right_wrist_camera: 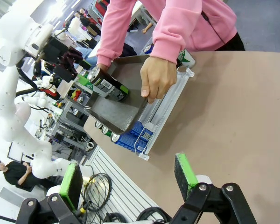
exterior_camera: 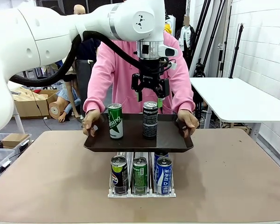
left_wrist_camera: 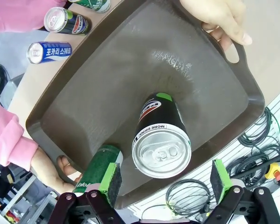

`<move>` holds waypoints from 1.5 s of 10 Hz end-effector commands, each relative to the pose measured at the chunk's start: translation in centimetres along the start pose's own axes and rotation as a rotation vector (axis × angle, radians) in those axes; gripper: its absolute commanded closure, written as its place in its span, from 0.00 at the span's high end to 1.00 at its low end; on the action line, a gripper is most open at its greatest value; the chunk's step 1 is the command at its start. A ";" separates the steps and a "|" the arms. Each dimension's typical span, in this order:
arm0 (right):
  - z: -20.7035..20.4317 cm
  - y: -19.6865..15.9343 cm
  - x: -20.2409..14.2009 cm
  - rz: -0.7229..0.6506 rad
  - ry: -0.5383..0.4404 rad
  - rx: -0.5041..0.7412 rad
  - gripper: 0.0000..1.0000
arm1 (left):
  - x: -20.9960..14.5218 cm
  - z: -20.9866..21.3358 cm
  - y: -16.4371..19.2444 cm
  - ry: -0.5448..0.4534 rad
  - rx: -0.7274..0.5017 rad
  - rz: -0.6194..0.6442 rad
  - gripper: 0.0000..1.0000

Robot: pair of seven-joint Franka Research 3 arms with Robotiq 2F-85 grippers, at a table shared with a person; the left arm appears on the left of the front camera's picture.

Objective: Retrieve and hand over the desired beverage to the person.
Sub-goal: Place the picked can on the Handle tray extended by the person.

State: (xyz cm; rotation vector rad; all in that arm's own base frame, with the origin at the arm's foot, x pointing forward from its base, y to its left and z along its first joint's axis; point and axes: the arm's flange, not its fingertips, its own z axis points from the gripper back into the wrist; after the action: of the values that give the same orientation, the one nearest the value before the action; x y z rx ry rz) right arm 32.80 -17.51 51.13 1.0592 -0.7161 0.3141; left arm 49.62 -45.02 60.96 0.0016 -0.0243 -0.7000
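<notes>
Left end effector [exterior_camera: 150, 92] open above black Pepsi can [exterior_camera: 150, 120]; silver top.

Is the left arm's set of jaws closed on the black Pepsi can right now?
No. The left gripper hangs above the black Pepsi can on the tray, its jaws spread wide with gaps on both sides.

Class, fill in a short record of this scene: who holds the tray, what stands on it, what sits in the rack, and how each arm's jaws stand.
Tray holder: person, both hands on the dark tray
On tray: green can, black Pepsi can, both upright
Rack on table: clear rack with more cans
Left gripper: jaws open, above the black Pepsi can
Right gripper: jaws open, holding nothing
</notes>
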 end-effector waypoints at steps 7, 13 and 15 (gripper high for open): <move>-0.1 0.0 0.2 0.007 -0.024 0.020 1.00 | -12.8 8.7 7.4 -0.208 -0.107 0.282 1.00; -0.1 0.0 0.2 0.007 -0.024 0.020 1.00 | -28.0 1.3 26.6 -0.357 -0.585 0.597 1.00; -0.1 0.0 0.2 0.007 -0.024 0.020 1.00 | -31.7 -1.0 32.1 -0.472 -0.772 0.652 1.00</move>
State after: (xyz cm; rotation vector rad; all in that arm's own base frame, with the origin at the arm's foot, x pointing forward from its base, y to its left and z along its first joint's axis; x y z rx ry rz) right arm 32.77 -17.58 51.11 1.0596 -0.7167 0.3125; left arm 46.29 -1.07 59.79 -0.7644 -0.1512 -0.0110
